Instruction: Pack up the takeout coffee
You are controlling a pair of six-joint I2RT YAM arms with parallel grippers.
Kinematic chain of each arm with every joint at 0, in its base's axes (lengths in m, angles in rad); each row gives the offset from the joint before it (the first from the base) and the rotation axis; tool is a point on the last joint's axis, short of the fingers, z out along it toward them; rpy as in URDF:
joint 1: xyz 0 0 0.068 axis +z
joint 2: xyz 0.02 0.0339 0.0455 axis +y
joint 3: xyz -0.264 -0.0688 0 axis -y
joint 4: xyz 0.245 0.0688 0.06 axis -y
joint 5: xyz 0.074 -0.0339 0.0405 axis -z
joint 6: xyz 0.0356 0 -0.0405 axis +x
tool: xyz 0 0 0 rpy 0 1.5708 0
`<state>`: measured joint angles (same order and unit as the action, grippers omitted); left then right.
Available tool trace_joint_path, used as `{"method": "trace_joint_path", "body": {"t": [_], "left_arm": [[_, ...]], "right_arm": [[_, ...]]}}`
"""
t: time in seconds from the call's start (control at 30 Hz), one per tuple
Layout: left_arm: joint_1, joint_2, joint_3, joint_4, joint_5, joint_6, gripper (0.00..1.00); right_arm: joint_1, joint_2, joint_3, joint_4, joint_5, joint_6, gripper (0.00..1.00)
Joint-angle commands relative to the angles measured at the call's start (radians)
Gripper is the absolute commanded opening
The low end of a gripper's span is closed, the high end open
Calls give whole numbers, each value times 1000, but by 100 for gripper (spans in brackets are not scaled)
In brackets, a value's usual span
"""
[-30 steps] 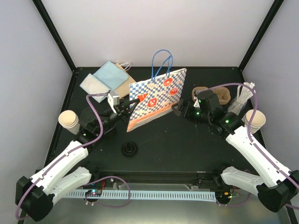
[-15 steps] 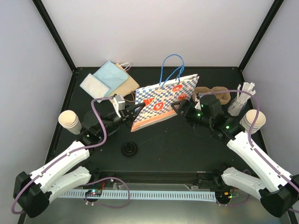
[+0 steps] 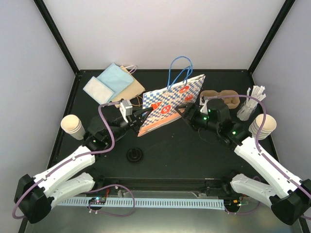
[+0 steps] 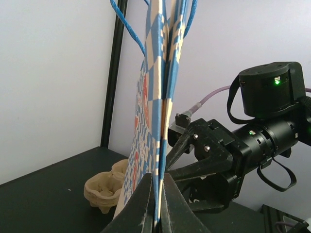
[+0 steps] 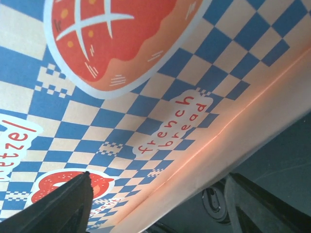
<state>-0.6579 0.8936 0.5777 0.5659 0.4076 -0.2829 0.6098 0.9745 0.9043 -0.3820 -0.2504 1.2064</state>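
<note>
Eyes on the coffee gear first: the cup tray (image 3: 228, 99) lies flat on the bench (image 3: 194, 155) just beyond the right tool (image 3: 182, 112), partly tucked behind that arm's wrist. The left wrist view catches the tray (image 4: 104, 187) too, low down on the far side of the bag. One lot of paper cups (image 3: 72, 126) stands well back from the left tool (image 3: 140, 116), out by that arm's outer side. A second cup stack (image 3: 263, 126) stands behind the right tool, on its outer side. A small black lid (image 3: 134, 155) rests alone on the bench, nearer the bases than either tool and closer to the left one.

Now the action! Between the two tools stands the checked bag (image 3: 167, 103), tilted, blue handles (image 3: 178, 68) up. The left tool (image 4: 155, 206) is clamped tight on the bag's (image 4: 156, 97) narrow edge, fingers pinched together with paper between them. The right tool (image 4: 192, 162) faces the bag's broad side with jaws apart (nothing gripped that I can make out), and its own camera sees checks and the words "french bread" on the bag (image 5: 121, 97) filling the space ahead of its spread fingers (image 5: 65, 204).

White stir sticks (image 3: 252, 99) stand beyond the right tool, past the tray. Blue and tan paper sheets (image 3: 112, 83) lie beyond the left tool.
</note>
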Motion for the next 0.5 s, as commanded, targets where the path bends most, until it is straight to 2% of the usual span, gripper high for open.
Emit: {"method": "trace_joint_path", "body": {"t": [0.0,0.47], "left_arm": [[-11,9,-4,85,-2,20,2],[-15,20,-10,110,-15,27,2]], "right_arm": [[7,13,-1,52,-22,37,75],[20,28,-17,23,-33,63,67]]}}
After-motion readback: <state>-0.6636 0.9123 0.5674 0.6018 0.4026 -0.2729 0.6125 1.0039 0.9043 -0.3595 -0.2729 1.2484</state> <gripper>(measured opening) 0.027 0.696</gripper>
